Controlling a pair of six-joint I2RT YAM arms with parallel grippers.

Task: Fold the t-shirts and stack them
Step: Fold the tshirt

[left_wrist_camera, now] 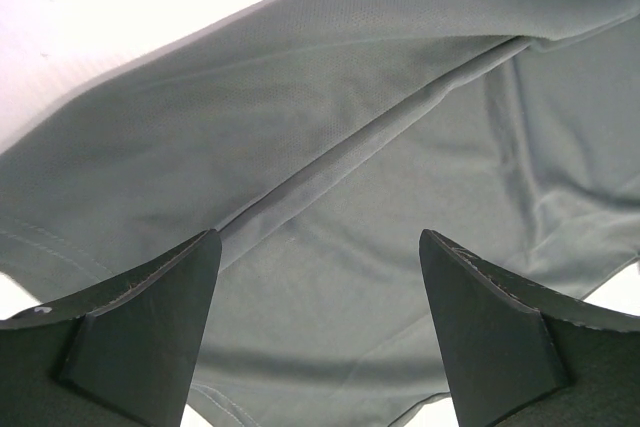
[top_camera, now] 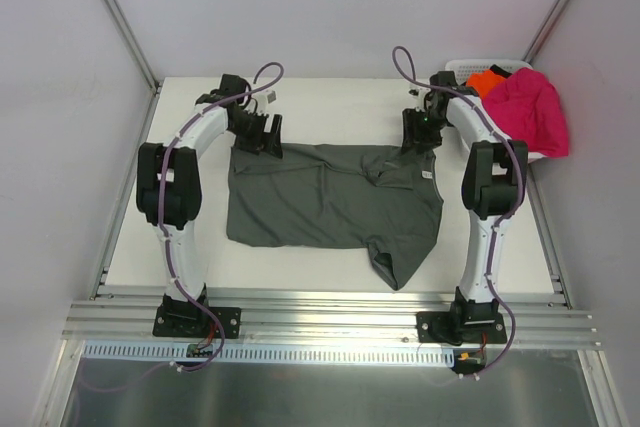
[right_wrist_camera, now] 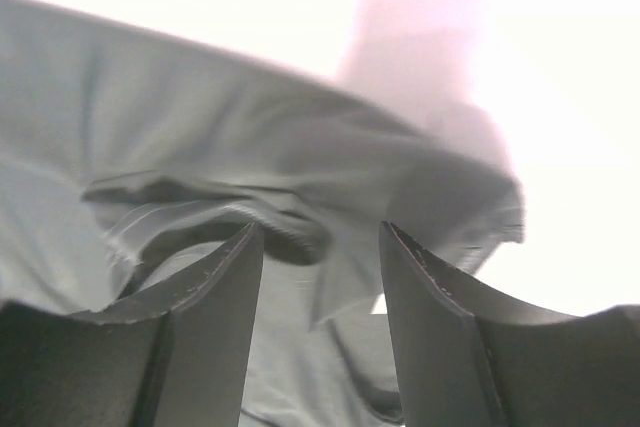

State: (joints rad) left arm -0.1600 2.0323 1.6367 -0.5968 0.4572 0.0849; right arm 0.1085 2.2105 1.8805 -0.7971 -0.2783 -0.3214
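Two arms sit at the top edge of the dark grey-green t-shirt, spread flat mid-frame. Left gripper jaws wide apart, right gripper jaws parted above a bunched fold. Pink t-shirt upper right.

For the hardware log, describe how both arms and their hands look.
The left arm and right arm match: white rounded links, black joint housings, a purple cable looping along each, black base plates. The left hand and right hand are black, each with two wedge-shaped fingers with pale, scuffed edges.
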